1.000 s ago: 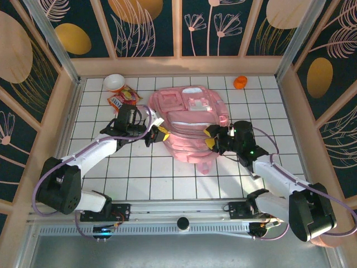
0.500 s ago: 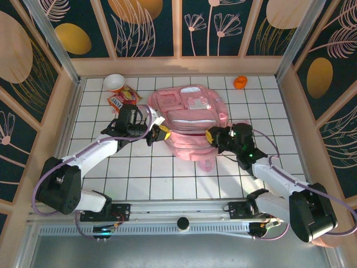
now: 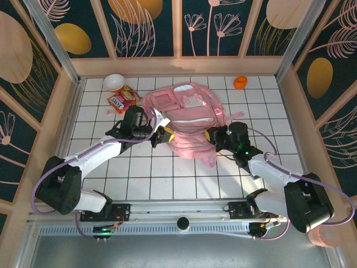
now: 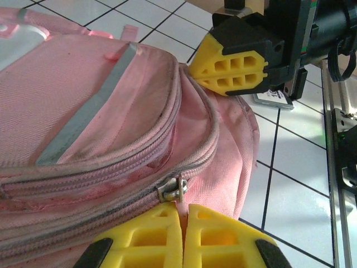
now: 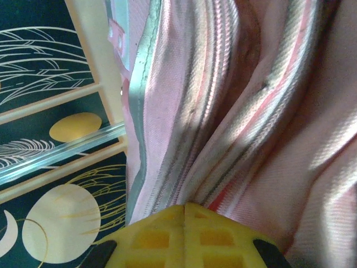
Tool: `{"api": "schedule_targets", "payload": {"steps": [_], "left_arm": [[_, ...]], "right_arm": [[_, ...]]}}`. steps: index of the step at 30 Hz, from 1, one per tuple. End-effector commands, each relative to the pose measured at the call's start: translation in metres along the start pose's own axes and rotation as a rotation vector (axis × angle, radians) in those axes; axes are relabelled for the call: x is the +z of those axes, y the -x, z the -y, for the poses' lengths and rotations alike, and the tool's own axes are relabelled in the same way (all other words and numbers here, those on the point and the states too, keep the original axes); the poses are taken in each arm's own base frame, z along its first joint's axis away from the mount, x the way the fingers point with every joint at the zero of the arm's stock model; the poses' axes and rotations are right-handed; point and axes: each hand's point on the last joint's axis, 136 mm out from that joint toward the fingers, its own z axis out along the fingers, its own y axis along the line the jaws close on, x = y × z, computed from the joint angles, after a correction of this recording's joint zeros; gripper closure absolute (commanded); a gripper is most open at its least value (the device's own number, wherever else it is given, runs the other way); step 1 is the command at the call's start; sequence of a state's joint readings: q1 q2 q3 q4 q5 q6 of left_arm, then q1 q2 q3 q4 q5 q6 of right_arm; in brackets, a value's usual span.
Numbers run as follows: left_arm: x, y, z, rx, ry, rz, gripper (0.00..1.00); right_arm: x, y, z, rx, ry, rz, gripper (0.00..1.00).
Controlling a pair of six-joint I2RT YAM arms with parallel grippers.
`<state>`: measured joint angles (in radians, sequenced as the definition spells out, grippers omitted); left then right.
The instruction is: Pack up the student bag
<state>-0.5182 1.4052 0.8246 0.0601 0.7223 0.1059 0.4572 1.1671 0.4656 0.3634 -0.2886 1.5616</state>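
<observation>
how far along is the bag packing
Done: nothing I can confirm; the bag hides its contents. In hand: both jaws are shut at its zip edge, the left at the zip pull. Left, probably: packet, bowl and orange thing lie outside it.

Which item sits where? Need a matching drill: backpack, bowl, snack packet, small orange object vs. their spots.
Things:
1. backpack
2. bowl
3. snack packet
4. small orange object

Places:
A. far side, right of the middle
B. in the middle
C. far left corner
D. right beside the bowl, on its near side

Pairs: 1-B, 2-C, 3-D, 4-A
</observation>
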Motion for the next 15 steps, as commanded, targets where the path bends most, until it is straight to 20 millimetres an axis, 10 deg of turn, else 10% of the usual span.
{"api": "schedule_targets", "payload": {"steps": [1,8,15], "left_arm": [[0.014,0.029,0.033,0.075,-0.118,0.071,0.97],[0.034,0.028,0.056,0.075,-0.190,0.047,0.83],[0.018,0.030,0.054,0.242,-0.106,0.029,0.39]], "right_arm": [[0.003,-0.030,-0.043,-0.083,0.116,-0.100,1.00],[0.006,-0.036,-0.051,-0.125,0.110,-0.109,1.00],[-0.004,-0.024,-0.034,-0.268,-0.033,-0.125,0.92]]}}
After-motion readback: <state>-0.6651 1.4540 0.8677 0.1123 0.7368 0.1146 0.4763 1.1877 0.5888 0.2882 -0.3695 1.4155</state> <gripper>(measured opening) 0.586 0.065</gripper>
